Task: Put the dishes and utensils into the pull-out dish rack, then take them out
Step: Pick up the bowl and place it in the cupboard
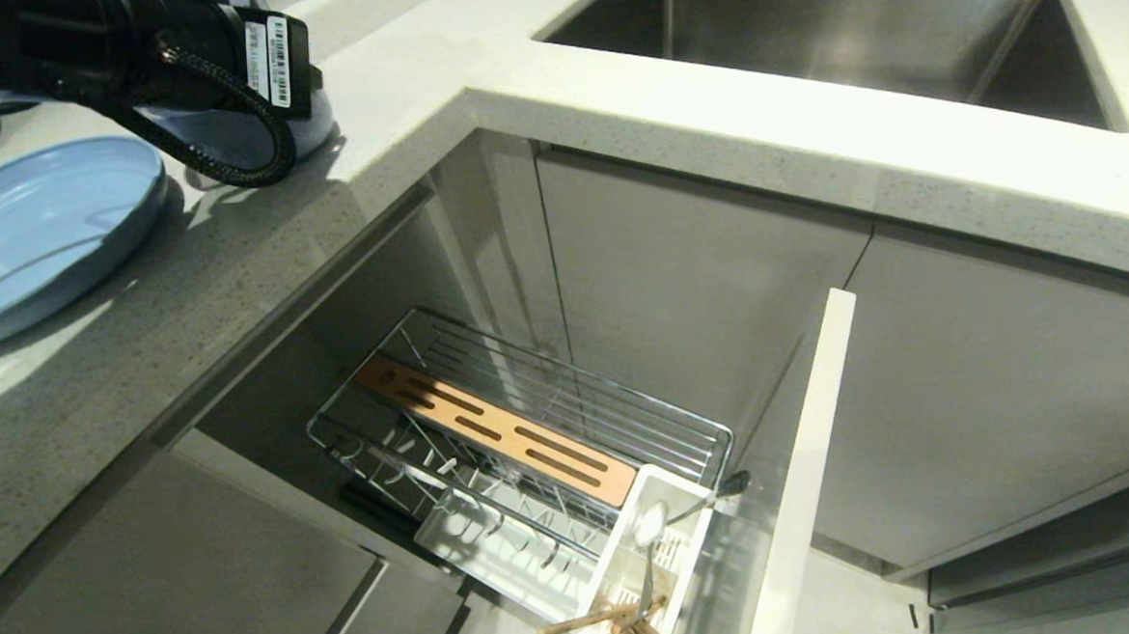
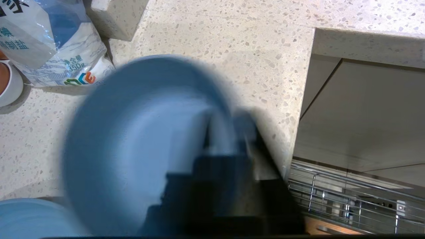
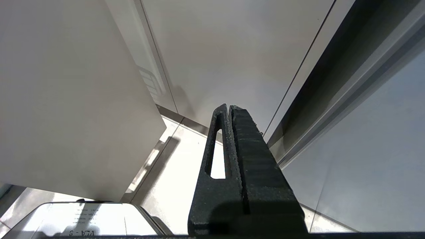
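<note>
- Bowl [image 2: 132, 139], pale blue and round, sits on the speckled counter [image 2: 259, 49] near its inner corner; the left hand [image 2: 229, 132] has its fingers closed on the bowl's rim.
- In the head view the left arm covers most of the bowl [image 1: 308, 127], just beside the pale blue oval plate [image 1: 34, 234] lying flat on the counter.
- Below, the pull-out dish rack [image 1: 532, 425] stands drawn out, with its wooden strip [image 1: 498, 432] bare.
- Its white caddy [image 1: 649, 554] holds the spoon [image 1: 649, 544] and the wooden chopsticks [image 1: 629, 628].
- A salt bag [image 2: 56, 43] lies on the counter behind the bowl.
- Right hand [image 3: 229, 113] hangs by the cabinet fronts, fingers pressed together, empty.
</note>
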You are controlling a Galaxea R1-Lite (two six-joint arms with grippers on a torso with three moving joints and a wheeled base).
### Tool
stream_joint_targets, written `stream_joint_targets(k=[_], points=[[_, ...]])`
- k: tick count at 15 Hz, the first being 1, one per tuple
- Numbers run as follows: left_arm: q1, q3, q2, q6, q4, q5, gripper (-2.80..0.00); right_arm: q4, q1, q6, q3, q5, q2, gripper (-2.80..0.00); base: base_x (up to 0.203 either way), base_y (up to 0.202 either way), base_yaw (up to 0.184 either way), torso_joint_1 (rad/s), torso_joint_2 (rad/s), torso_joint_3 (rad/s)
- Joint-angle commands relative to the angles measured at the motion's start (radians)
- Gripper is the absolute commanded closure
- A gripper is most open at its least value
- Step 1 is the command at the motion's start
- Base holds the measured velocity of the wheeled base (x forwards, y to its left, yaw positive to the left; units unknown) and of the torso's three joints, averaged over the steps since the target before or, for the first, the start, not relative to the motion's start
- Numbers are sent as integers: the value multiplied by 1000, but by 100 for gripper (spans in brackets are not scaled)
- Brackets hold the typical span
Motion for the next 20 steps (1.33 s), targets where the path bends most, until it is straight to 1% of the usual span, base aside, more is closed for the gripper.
stream_joint_targets(k=[1, 5, 6, 8, 9, 11, 12, 13, 15, 17, 18, 20], points=[[0, 1, -4, -3, 5, 1, 0, 0, 0, 0, 0, 1, 0, 0, 0, 0, 0, 0, 0, 0], [-5, 1, -28, -1, 6, 1, 0, 0, 0, 0, 0, 1, 0, 0, 0, 0, 0, 0, 0, 0], [-9, 2, -46, 9, 5, 1, 0, 0, 0, 0, 0, 1, 0, 0, 0, 0, 0, 0, 0, 0], [-24, 2, -88, 73, -1, 2, 0, 0, 0, 0, 0, 1, 0, 0, 0, 0, 0, 0, 0, 0], [-37, 3, -110, 109, -24, 2, 0, 0, 0, 0, 0, 1, 0, 0, 0, 0, 0, 0, 0, 0], [-73, 3, -144, 154, -62, 2, 0, 0, 0, 0, 0, -1, 0, 0, 0, 0, 0, 0, 0, 0], [-116, 3, -152, 153, -80, 3, 0, 0, 0, 0, 0, 1, 0, 0, 0, 0, 0, 0, 0, 0], [-162, 4, -160, 138, -112, 4, 0, 0, 0, 0, 0, 1, 0, 0, 0, 0, 0, 0, 0, 0], [-241, 7, -170, 75, -176, 9, 0, 0, 0, 0, 0, 1, 0, 0, 0, 0, 0, 0, 0, 0], [-317, 14, -180, -38, -217, 18, 0, 0, 0, 0, 0, -1, 0, 0, 0, 0, 0, 0, 0, 0], [-363, 23, -188, -133, -227, 39, 0, 0, 0, 0, 0, 1, 0, 0, 0, 0, 0, 0, 0, 0], [-421, 75, -214, -303, -233, 92, 0, 0, 0, 0, 0, 1, 0, 0, 0, 0, 0, 0, 0, 0]])
